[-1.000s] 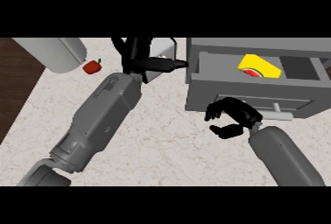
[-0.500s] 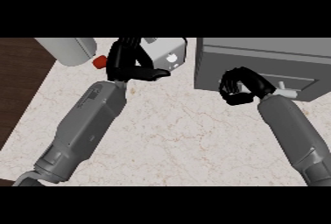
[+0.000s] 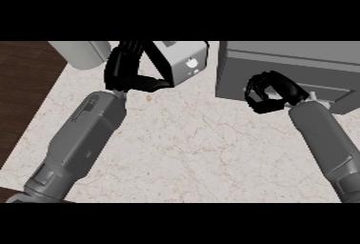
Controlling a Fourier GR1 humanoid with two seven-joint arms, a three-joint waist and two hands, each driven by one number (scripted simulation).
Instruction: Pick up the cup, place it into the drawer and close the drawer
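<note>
Right hand [image 3: 271, 93], fingers clenched on nothing, against grey box-shaped drawer unit [image 3: 295, 66] upper right: push squarely until flush.

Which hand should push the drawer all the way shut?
The right hand, probably. It is curled right at the drawer front. The left hand is off by the toaster.

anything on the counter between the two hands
Yes. In the head view, the toaster and bare marble counter lie between the left hand and the right hand.

head view, steeply down, counter [image 3: 190, 143] close
</note>
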